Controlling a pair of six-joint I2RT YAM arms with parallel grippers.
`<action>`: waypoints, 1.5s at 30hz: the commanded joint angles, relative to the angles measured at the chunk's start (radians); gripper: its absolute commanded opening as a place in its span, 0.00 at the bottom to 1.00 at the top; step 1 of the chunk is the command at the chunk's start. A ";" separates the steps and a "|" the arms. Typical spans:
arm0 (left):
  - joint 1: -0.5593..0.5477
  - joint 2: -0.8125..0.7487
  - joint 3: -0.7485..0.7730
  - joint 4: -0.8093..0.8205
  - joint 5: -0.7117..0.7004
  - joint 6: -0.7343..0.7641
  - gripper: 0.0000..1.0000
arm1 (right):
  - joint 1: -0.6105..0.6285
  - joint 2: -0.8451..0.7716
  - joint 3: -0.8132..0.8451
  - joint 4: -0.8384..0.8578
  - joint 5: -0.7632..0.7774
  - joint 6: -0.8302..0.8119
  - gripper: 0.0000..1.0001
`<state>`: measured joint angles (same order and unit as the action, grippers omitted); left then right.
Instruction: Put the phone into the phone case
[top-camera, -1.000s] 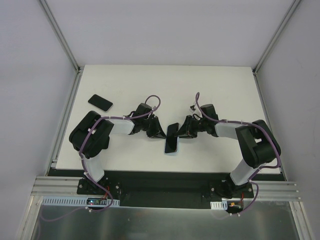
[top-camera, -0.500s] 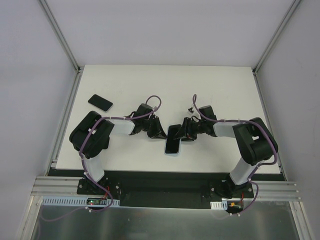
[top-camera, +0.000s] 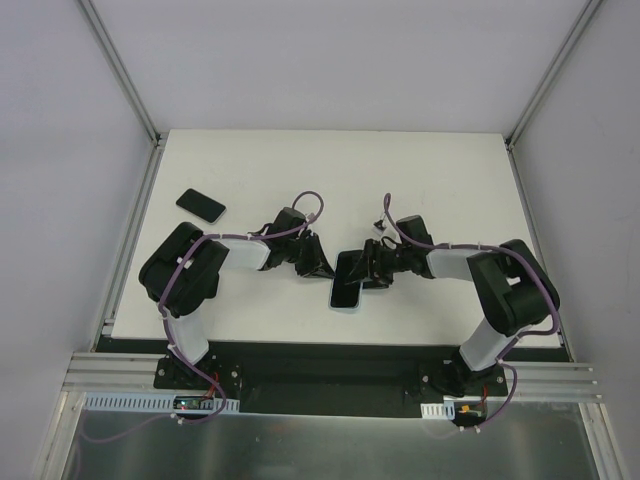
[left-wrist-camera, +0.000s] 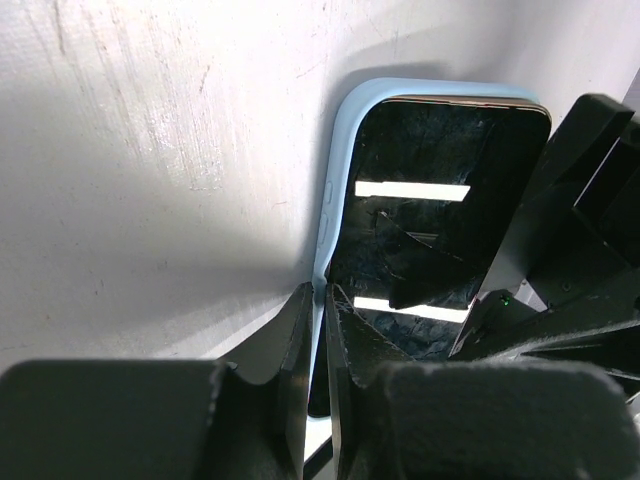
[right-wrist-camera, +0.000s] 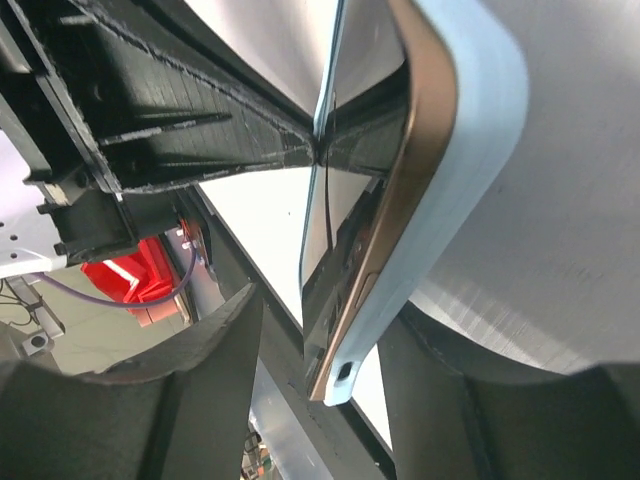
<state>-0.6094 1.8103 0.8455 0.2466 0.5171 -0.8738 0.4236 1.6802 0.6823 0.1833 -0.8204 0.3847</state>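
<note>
Pinching the phone case (left-wrist-camera: 333, 170) rim from 9 o'clock, the left gripper (left-wrist-camera: 318, 300) is clamped tight. The phone (left-wrist-camera: 440, 150) sits tilted in it, just 6 o'clock of the table (top-camera: 450, 180) centre. The right gripper (right-wrist-camera: 330, 320) straddles both from 3 o'clock; it is not clamped.

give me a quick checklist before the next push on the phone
1. Phone lined up inside the blue phone case: ok.
2. Phone fully seated: not ok; in the right wrist view its gold edge stands proud of the case rim.
3. Left claw pinching the case's side edge: ok.
4. Right claw grip on the phone: not closed; its fingers straddle phone and case.
5. Dark flat item at the table's far left, apart from both arms: ok.
</note>
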 joint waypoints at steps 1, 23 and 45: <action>-0.018 0.014 -0.011 -0.020 0.020 0.004 0.09 | 0.021 -0.060 -0.032 0.016 -0.065 0.005 0.50; -0.016 -0.008 -0.017 -0.033 0.015 0.013 0.08 | 0.024 -0.119 -0.070 -0.022 -0.072 0.000 0.37; -0.016 -0.026 -0.040 -0.029 0.004 0.006 0.09 | 0.069 -0.157 -0.141 -0.007 -0.059 0.034 0.32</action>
<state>-0.6163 1.8061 0.8288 0.2562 0.5247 -0.8764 0.4835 1.5585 0.5564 0.1608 -0.8688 0.4091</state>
